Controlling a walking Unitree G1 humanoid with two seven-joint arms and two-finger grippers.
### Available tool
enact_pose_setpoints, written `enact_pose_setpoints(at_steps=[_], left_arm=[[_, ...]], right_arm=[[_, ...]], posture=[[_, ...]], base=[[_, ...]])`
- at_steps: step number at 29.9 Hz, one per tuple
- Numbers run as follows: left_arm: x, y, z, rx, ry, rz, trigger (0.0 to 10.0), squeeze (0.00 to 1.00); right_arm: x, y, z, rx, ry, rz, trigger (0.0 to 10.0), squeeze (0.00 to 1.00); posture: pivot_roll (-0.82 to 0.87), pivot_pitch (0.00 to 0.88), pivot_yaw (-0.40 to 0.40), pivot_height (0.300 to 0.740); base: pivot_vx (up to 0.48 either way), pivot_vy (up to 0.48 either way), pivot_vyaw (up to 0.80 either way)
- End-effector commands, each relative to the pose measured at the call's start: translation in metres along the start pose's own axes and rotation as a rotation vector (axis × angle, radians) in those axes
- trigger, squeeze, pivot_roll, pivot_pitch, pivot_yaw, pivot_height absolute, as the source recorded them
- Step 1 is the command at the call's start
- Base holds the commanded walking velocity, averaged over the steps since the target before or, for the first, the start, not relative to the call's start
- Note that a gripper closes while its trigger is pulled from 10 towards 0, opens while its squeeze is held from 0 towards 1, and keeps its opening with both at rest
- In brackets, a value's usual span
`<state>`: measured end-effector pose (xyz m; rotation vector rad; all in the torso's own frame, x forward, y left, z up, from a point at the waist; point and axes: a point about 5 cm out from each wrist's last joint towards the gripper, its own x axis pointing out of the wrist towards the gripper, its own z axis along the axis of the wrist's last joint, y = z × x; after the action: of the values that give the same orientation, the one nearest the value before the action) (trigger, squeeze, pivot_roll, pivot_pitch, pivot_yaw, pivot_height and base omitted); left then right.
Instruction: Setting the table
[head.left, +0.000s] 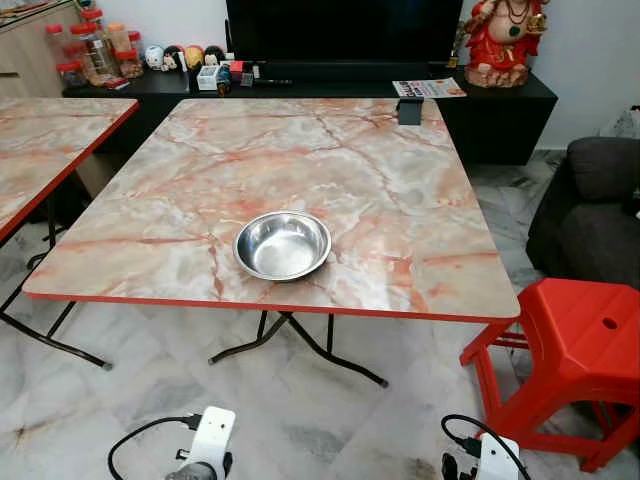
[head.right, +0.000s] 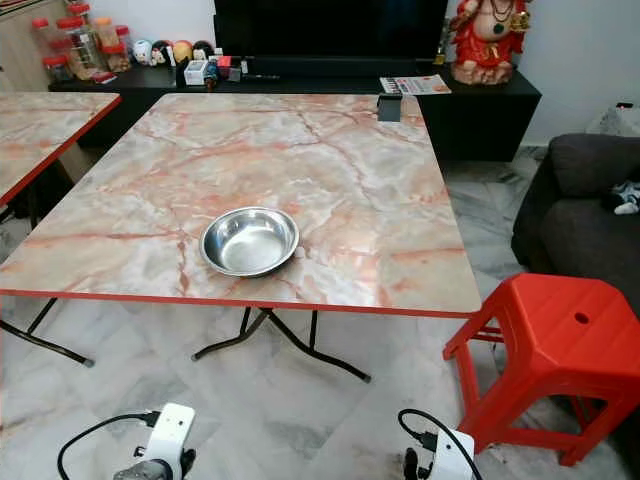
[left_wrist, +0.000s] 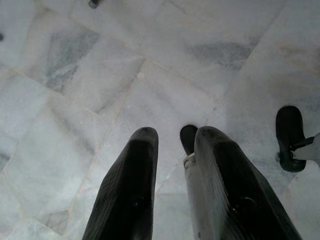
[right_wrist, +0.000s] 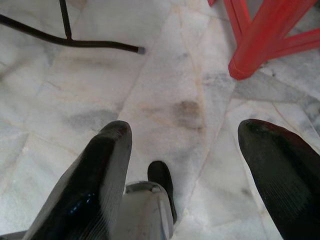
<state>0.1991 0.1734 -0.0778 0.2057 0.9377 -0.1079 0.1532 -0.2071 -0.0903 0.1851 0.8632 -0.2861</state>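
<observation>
A steel bowl (head.left: 282, 244) sits alone at centre frame, near the front edge of the marble-patterned table (head.left: 400, 180), with a red stool (head.left: 578, 340) at lower right. My left gripper (left_wrist: 172, 145) hangs low over the floor tiles with its fingers nearly together around nothing; my right gripper (right_wrist: 182, 140) hangs beside it, spread wide and empty. The setting looks barely begun, I judge. To do it well, I should approach squarely, raise an arm only once close, and keep clear of the stool.
</observation>
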Motion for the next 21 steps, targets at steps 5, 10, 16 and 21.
enact_pose_setpoints(at_steps=[5, 10, 16, 21], left_arm=[[-0.001, 0.004, -0.008, 0.004, 0.043, 0.026, 10.0, 0.0], [-0.001, 0.008, -0.01, 0.003, 0.058, 0.043, 10.0, 0.0], [-0.002, 0.011, -0.011, -0.017, 0.062, 0.064, 10.0, 0.0], [-0.002, 0.015, -0.011, -0.025, 0.065, 0.089, 10.0, 0.0]], right_arm=[[0.0, -0.001, 0.0, -0.012, 0.013, -0.017, 10.0, 0.0], [0.0, -0.003, -0.002, 0.014, 0.023, -0.037, 10.0, 0.0], [0.0, -0.003, 0.0, 0.009, 0.01, -0.046, 10.0, 0.0], [0.0, -0.002, 0.0, 0.019, 0.005, -0.044, 10.0, 0.0]], posture=[[-0.12, 0.0, 0.037, 0.74], [-0.12, 0.0, 0.037, 0.74], [-0.12, 0.0, 0.034, 0.74], [-0.12, 0.0, 0.034, 0.74]], base=[[0.0, 0.0, 0.0], [0.0, 0.0, -0.16], [0.0, 0.353, -0.4], [0.0, 0.388, 0.0]])
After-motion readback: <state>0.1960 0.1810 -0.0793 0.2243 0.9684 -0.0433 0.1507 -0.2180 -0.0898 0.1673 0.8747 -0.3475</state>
